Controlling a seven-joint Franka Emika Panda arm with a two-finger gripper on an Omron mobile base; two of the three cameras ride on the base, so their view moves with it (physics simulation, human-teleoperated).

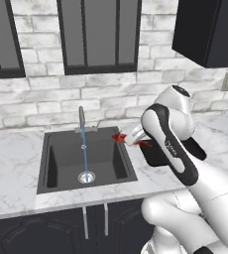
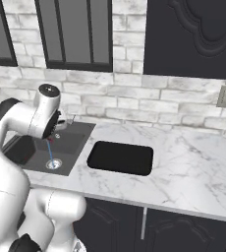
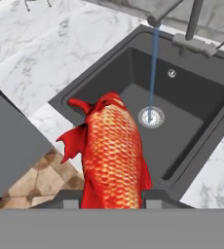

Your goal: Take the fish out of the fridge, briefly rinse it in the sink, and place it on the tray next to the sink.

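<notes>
One thin stream of water (image 1: 84,158) runs from the tap (image 1: 81,119) into the sink (image 1: 61,158) while the claw (image 3: 111,197) grips the red fish (image 3: 111,155) over the sink's right rim, the black tray (image 2: 120,157) sitting just beside it on the marble counter (image 2: 193,167).

Fish (image 3: 113,155) lower end cut off; tray (image 1: 153,156) in full view in right base view.

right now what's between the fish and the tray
Just a strip of bare marble counter along the sink's right rim, seen in the right base view; the gripper holds the fish there, and the tray lies beyond.
</notes>
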